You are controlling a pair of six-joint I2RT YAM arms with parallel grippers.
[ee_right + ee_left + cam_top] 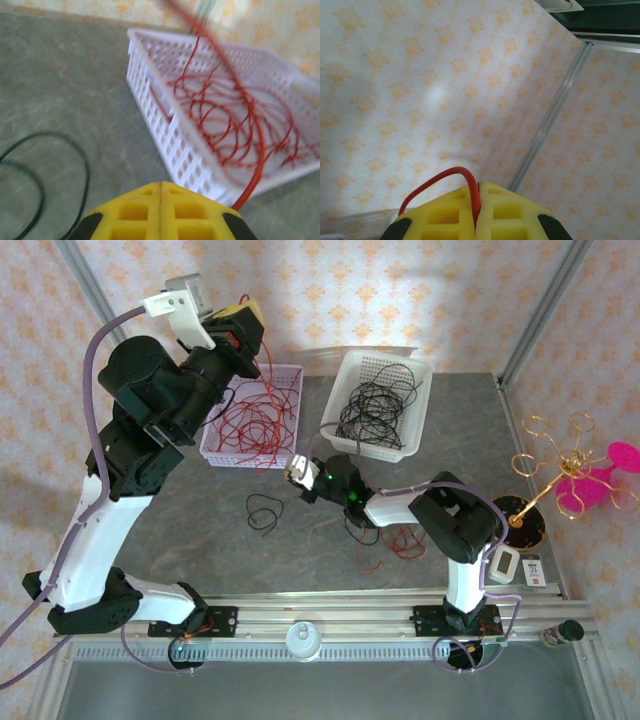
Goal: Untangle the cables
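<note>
Left tool (476, 194) is clamped shut on a red wire (451, 170), ends cut off. Right tool (161, 189) shut; a red strand (261, 155) vanishes behind it, grip unclear

The right gripper (161, 187), at 6 o'clock, has its pads pressed together. A red wire (259, 162) rises past its right edge. A basket (165, 129) holding red loops sits at 2 o'clock. A black wire (87, 174) lies at 8 o'clock.

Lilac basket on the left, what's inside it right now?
Loops of red wires lie in the lilac basket, spread over most of its floor. The left arm hangs over its left corner, so whatever lies beneath that is hidden.
</note>
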